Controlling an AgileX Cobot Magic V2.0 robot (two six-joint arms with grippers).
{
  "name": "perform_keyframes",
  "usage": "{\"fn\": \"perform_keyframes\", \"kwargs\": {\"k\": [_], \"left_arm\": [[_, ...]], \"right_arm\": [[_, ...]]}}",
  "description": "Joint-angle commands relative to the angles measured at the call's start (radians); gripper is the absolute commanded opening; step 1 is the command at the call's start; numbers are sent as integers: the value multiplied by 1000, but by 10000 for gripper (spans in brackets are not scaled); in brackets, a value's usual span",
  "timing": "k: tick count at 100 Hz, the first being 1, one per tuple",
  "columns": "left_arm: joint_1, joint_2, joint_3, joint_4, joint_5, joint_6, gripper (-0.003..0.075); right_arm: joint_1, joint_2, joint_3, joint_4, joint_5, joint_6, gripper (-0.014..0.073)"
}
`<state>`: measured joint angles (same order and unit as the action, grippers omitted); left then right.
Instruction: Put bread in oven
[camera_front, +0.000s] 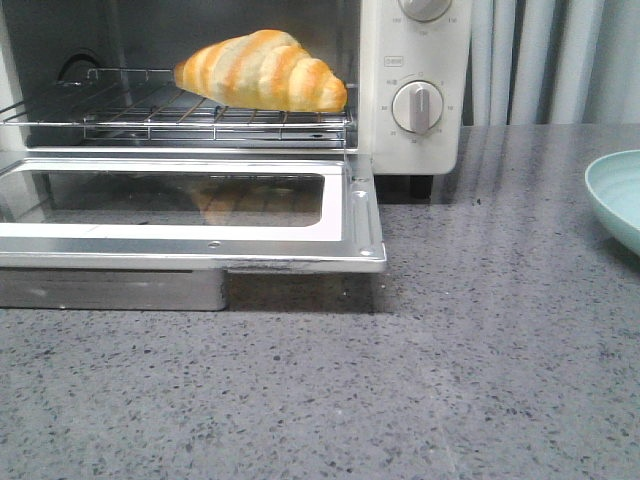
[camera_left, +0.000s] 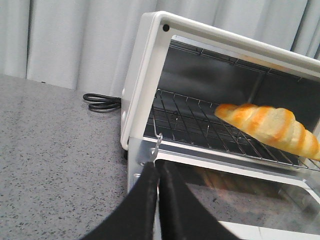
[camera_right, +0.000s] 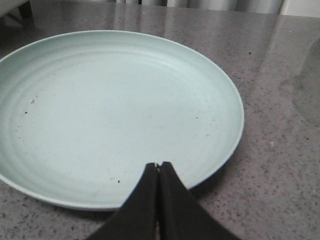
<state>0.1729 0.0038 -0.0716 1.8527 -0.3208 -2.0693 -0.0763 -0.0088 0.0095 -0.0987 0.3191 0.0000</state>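
The surface (camera_front: 420, 380) is grey speckled stone, and the oven (camera_front: 415, 90) stands at its far left with the door (camera_front: 190, 215) dropped flat toward the near side. A pale green plate (camera_right: 115, 115) sits well apart at the right edge, bare but for a few crumbs. The bread (camera_front: 262, 70) lies on the rack (camera_front: 180, 118) inside the oven, toward the right end and close to the near edge of the wires, so the placing looks done.

Risks from here, as I judge them: the bread sits near the rack's lip, so a knock to the rack or door could roll it out onto the glass. The left gripper (camera_left: 159, 172) hangs just above the door's left corner, beside the small wire hook (camera_left: 157, 145) there; a careless lift or swing could catch the hook or jolt the door. If the door is to be shut, a push from one corner only may twist it or shove the oven back along the surface. The coiled black cord (camera_left: 102, 101) lies behind the oven on the left, out of harm.

Left jaws: pressed together, holding nothing, not clearly touching the door. The right gripper (camera_right: 159, 167) hovers over the plate's near rim, jaws likewise clenched and empty
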Motion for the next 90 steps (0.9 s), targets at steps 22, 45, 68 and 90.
{"fn": "perform_keyframes", "kwargs": {"k": [22, 45, 68, 90], "left_arm": [[4, 12, -27, -26, 15, -11, -21], [4, 12, -14, -19, 68, -141, -21], [4, 12, 37, -19, 95, -157, -21], [2, 12, 32, -407, 203, 284, -21]], "right_arm": [[-3, -22, 12, -4, -51, 0, -71], [-3, -22, 12, -4, -51, 0, -71], [-3, -22, 12, -4, -51, 0, -71], [-3, -22, 12, -4, -51, 0, -71]]}}
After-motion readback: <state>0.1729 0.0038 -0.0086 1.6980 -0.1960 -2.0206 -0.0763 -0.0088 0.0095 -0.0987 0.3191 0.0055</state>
